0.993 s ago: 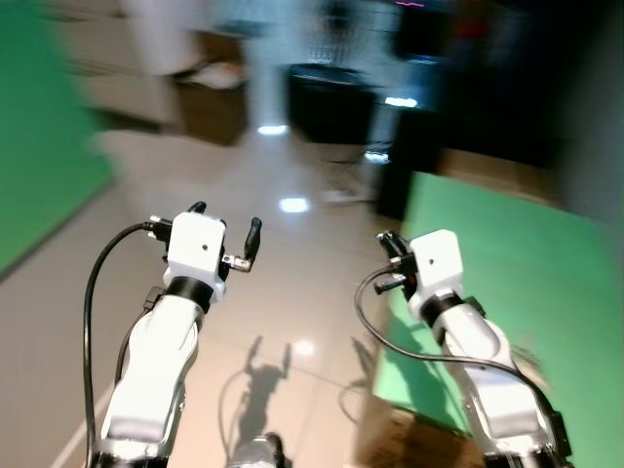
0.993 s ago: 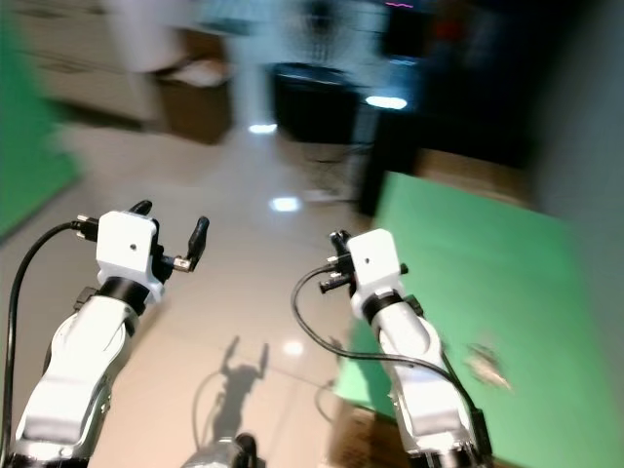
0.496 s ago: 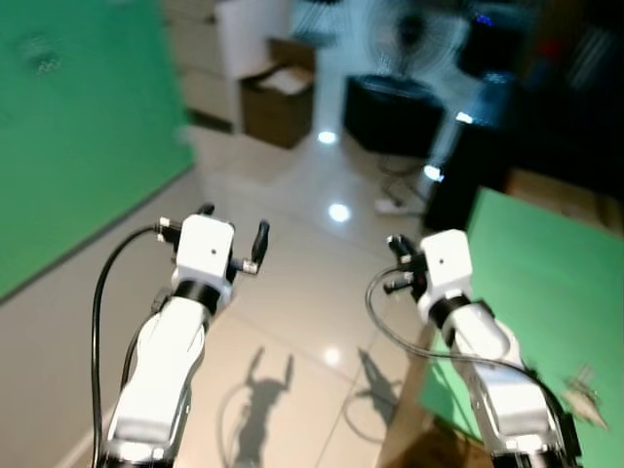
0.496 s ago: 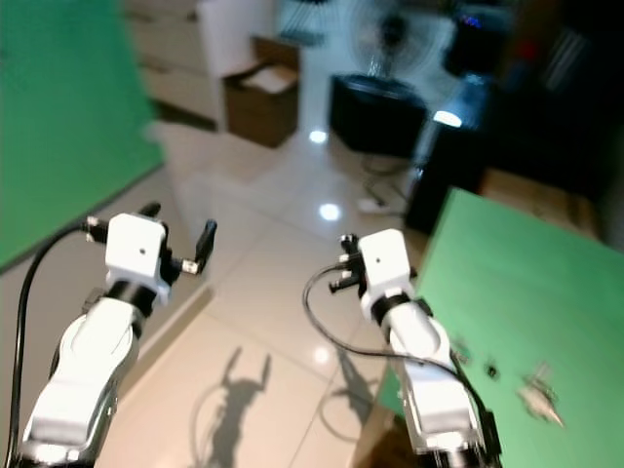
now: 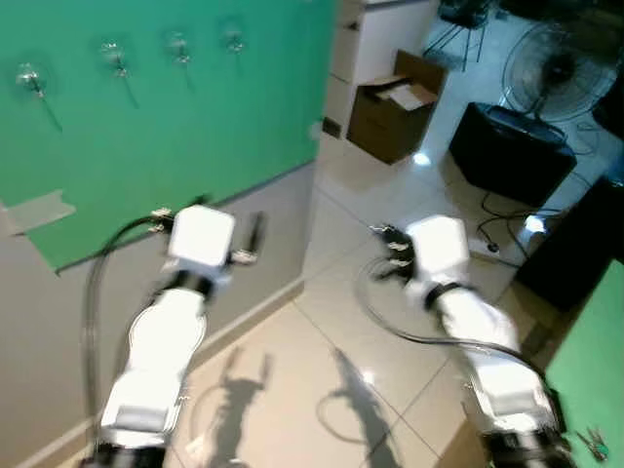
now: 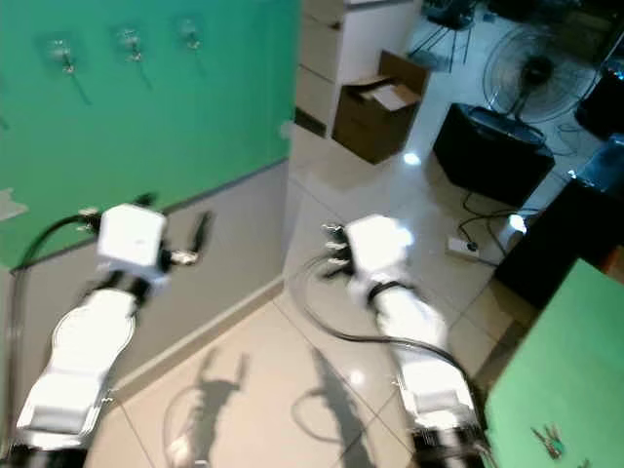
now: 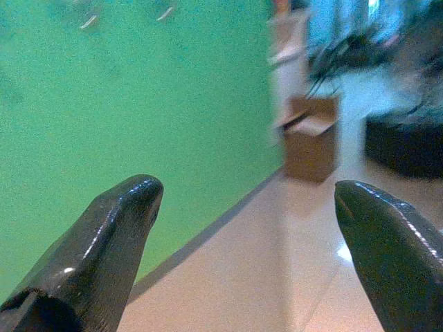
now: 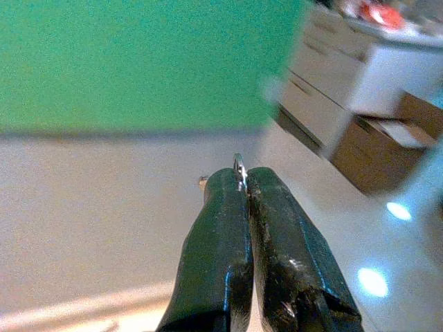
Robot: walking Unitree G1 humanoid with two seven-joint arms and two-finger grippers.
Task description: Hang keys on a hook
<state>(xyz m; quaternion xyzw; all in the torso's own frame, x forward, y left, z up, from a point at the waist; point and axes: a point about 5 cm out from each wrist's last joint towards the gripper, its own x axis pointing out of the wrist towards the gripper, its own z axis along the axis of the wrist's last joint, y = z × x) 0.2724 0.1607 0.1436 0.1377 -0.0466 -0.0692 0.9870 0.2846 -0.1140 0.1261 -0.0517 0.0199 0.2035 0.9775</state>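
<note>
A: Which step is it on?

B: Approach, I'd say. It faces a green wall panel [image 5: 195, 117] with a row of hooks [image 5: 117, 60] across the upper left of the frame. Nothing is hung yet.

A: Where are the keys?

B: Right tool [image 8: 241, 181] has its fingers pinched together, and a thin sliver of metal [image 8: 239, 164] sticks out at the tips. That could be a key ring, but it's too small to be sure. There's also a small keys-like bunch [image 6: 546, 441] lying on a green desk [image 6: 546, 370] at the lower right of the frame, well apart from both arms.

A: Left side?

B: Left tool [image 7: 242, 207] is spread wide with nothing between its fingers [image 7: 118, 228]. It's pointing along the wall towards a cardboard box [image 7: 311, 135].

A: Arm pose?

B: Both forearms are raised in front of the body, elbows bent, wrists about level, left arm [image 5: 161, 331] nearer the wall. The right arm [image 5: 468, 322] is over the tiled floor [image 5: 322, 390], well short of the hooks. Head views are blurred.

A: Next move?

B: My read: close in on the panel, lift the right tool to hook height, line the ring up over one hook and release. Main risk is missing the hook with such a thin grip.
</note>
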